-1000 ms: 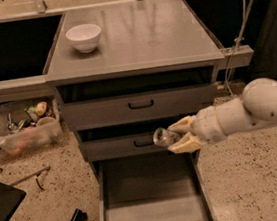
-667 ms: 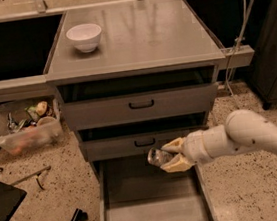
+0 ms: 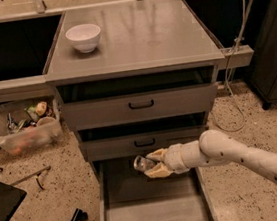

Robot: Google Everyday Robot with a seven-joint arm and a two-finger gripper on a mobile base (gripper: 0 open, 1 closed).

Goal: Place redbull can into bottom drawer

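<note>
Camera view: gripper (image 3: 153, 164) around can (image 3: 140, 163) over drawer (image 3: 152, 212)

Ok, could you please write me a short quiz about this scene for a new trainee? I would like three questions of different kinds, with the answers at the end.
1. True or false: the pincer on the white arm holds the slim shiny silver metal can above the open, large grey metal bottom drawer.
2. Where does the small white round bowl stand? A) in the bottom drawer; B) on the grey cabinet top; C) in the pincer.
3. How many black loop handles can you count on the drawers?
Key: 1 true; 2 B; 3 two.
</note>
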